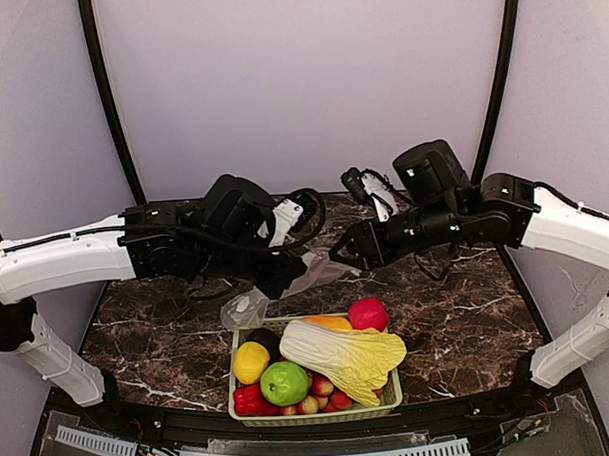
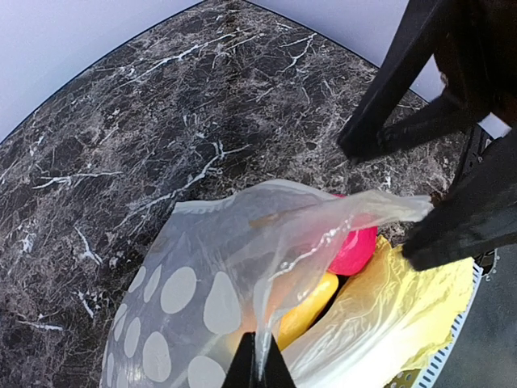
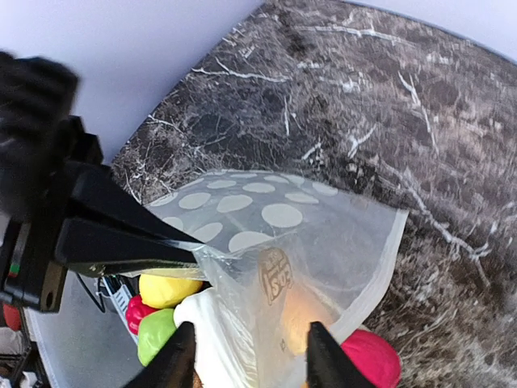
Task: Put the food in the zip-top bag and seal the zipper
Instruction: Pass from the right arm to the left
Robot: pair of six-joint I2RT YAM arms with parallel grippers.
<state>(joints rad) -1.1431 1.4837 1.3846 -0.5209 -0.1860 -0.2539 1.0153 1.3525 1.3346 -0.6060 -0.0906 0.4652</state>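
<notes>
The zip-top bag [image 2: 234,259] hangs in the air just over the back of the basket [image 1: 316,416], stretched sideways between my two pincers. My left pincer [image 2: 257,360] is pinched tight on one edge. My right pincer [image 3: 251,333] has its fingers apart, with the other edge lying between them. The food [image 1: 349,355] sits below in the basket.
</notes>
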